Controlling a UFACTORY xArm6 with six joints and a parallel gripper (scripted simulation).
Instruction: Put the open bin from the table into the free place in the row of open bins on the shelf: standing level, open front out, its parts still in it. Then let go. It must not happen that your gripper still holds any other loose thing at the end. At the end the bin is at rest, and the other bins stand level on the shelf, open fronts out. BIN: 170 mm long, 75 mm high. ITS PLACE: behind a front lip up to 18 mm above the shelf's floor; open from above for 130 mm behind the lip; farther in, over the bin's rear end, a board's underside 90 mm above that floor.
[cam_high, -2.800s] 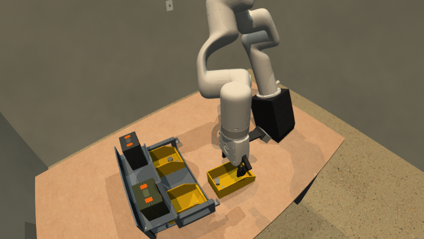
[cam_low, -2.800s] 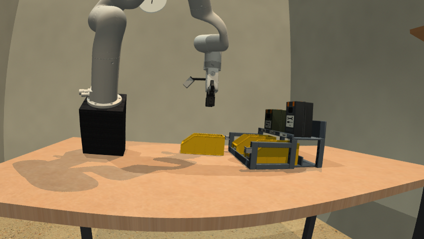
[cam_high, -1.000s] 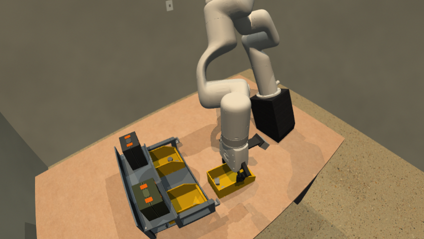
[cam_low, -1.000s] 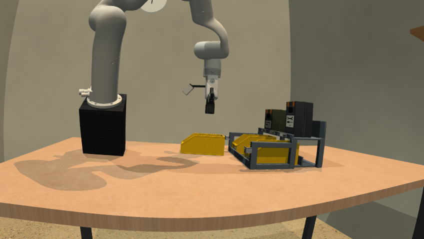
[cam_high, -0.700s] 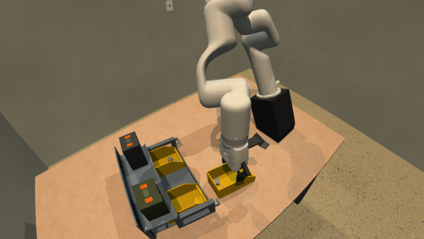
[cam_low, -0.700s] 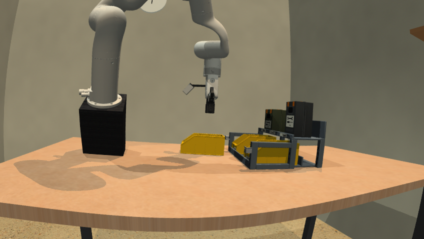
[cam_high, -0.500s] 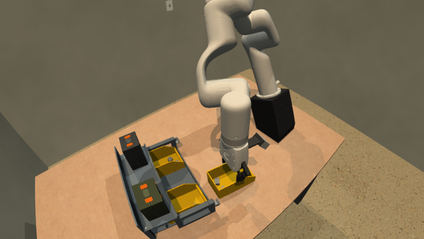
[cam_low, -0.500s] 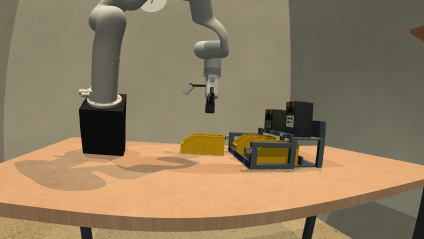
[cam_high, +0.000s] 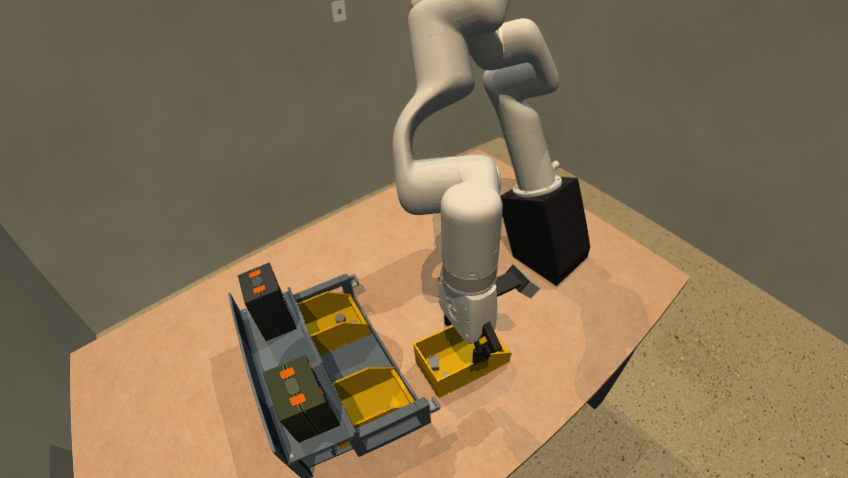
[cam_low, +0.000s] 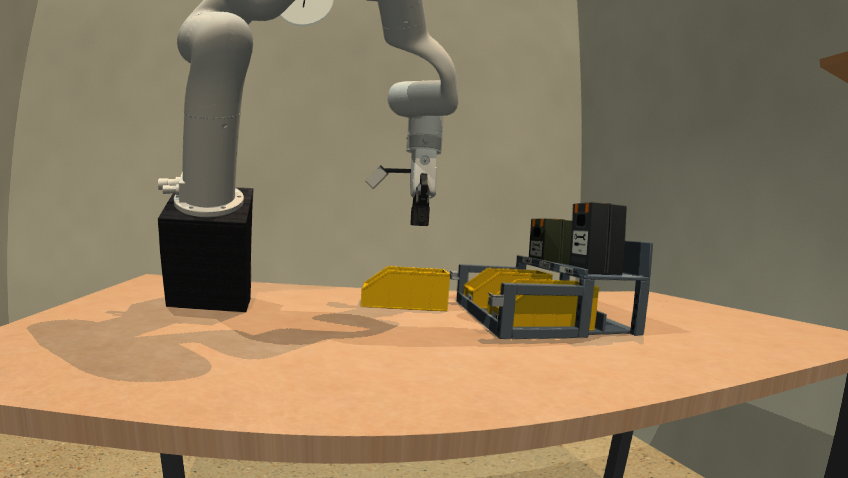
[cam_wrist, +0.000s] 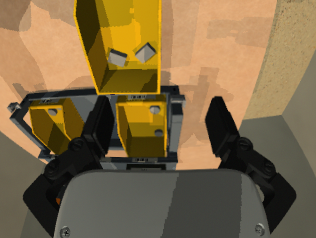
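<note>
The loose yellow open bin (cam_high: 460, 359) (cam_wrist: 132, 55) stands on the table beside the grey shelf (cam_high: 332, 368), with small grey parts in it. It also shows in the side view (cam_low: 406, 289) and the wrist view (cam_wrist: 122, 24). My gripper (cam_low: 419, 213) hangs well above the bin, open and empty, touching nothing. In the top view the gripper (cam_high: 483, 347) overlaps the bin's right end. Two yellow bins (cam_high: 335, 320) (cam_high: 371, 394) stand on the shelf with a free place (cam_high: 350, 356) between them.
A black box (cam_high: 266, 299) and an olive box (cam_high: 299, 397) stand on the shelf's upper board, over the bins' rear ends. The arm's black base block (cam_high: 546, 228) stands at the back right. The shelf's front lip (cam_low: 537, 289) faces the loose bin.
</note>
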